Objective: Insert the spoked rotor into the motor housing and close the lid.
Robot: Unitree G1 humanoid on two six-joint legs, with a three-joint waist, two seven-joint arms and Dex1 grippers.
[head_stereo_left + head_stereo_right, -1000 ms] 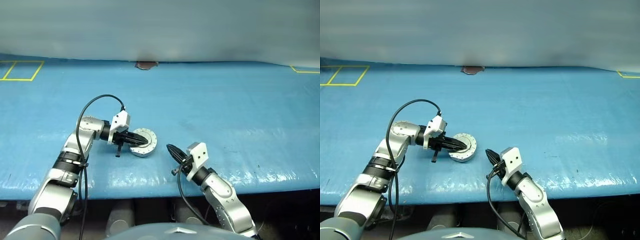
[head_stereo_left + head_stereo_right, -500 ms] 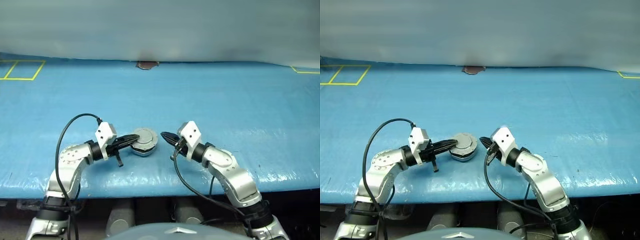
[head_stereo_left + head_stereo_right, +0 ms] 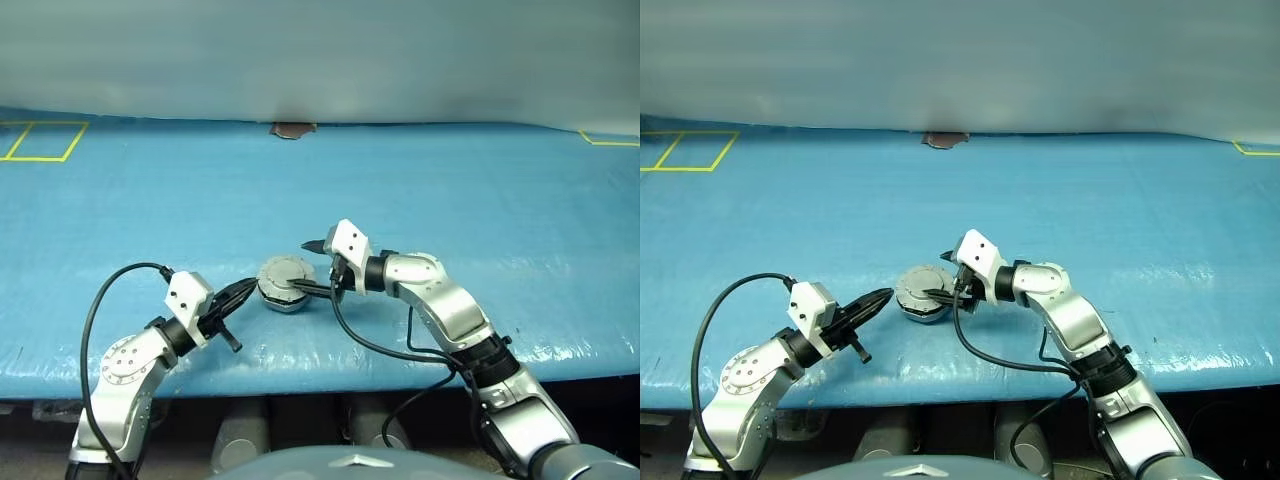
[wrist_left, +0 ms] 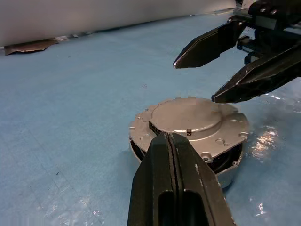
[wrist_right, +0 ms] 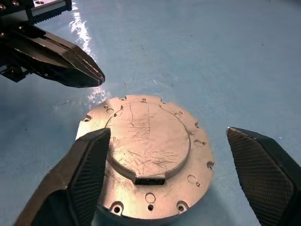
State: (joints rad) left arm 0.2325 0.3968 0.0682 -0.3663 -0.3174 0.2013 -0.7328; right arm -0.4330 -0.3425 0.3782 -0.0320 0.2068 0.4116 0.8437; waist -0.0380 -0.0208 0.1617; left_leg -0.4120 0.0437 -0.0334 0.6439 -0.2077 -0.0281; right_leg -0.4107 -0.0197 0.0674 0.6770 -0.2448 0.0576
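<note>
Near the front edge of the blue table (image 3: 480,200), roughly midway between the two arms, sits the motor housing (image 3: 281,297) with the lid (image 5: 148,136) folded down flat on top, its pale scratched face with the raised centre turned up. Dark windings show through the gap under the lid's notched edge in the left wrist view. The right gripper (image 3: 312,266) reaches in from the right with its fingers spread wide, one on the far side of the housing and one over the lid; neither fingertip clearly touches it. The left gripper (image 3: 878,297) sits just left of the housing, fingers clenched together on nothing, tip pointing at the housing and a little apart from it.
</note>
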